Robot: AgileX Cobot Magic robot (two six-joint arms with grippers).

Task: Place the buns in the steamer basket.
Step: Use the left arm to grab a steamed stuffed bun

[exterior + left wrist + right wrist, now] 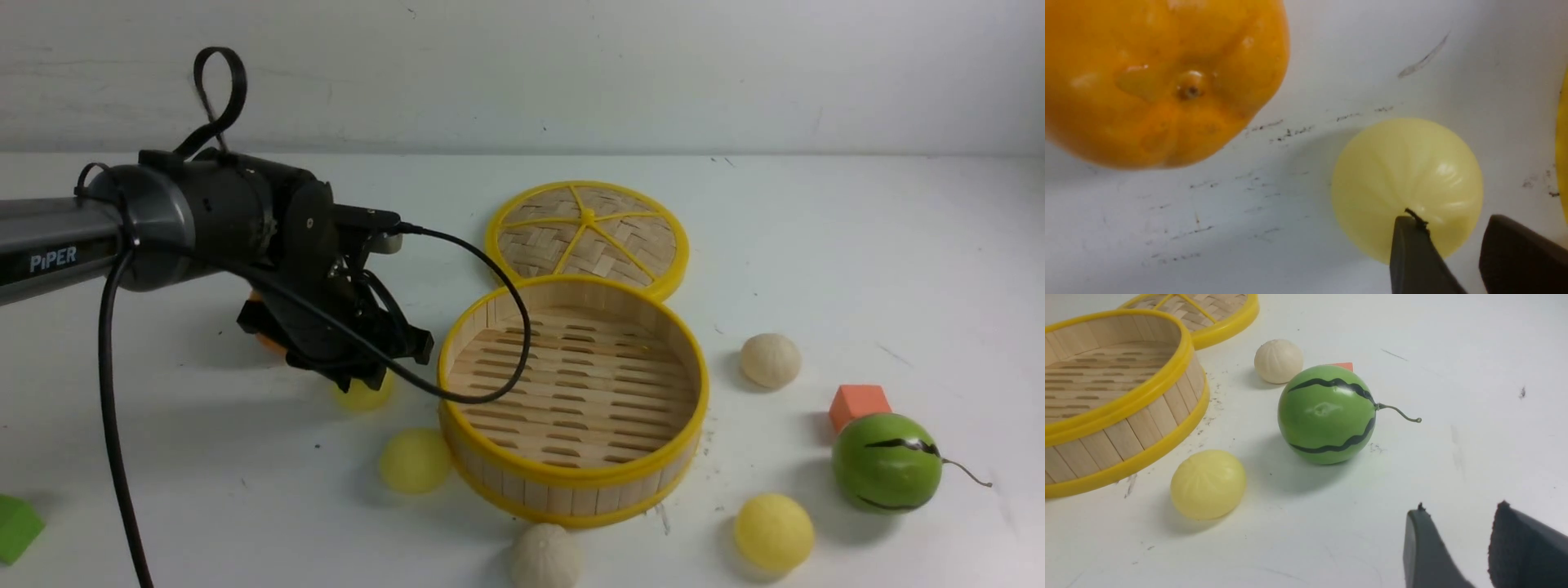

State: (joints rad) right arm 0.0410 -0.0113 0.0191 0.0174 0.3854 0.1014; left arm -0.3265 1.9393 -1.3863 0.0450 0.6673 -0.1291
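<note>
The steamer basket (694,359) stands empty mid-table. My left gripper (363,371) hovers open just over a pale yellow bun (367,396) left of the basket. In the left wrist view that bun (1406,171) lies just past the gripper (1449,218), not between the fingers (1412,261). Another yellow bun (415,460) and a pleated off-white bun (545,557) lie in front of the basket. A yellow bun (773,531) and an off-white bun (770,359) lie to its right. My right gripper (1459,510) is open, empty, and apart from the yellow bun (1208,484).
The orange (1159,77) sits close beside the left gripper's bun. The woven lid (588,237) lies behind the basket. The green melon ball (886,461) and an orange cube (857,404) are at the right. A green block (16,527) is at the front left.
</note>
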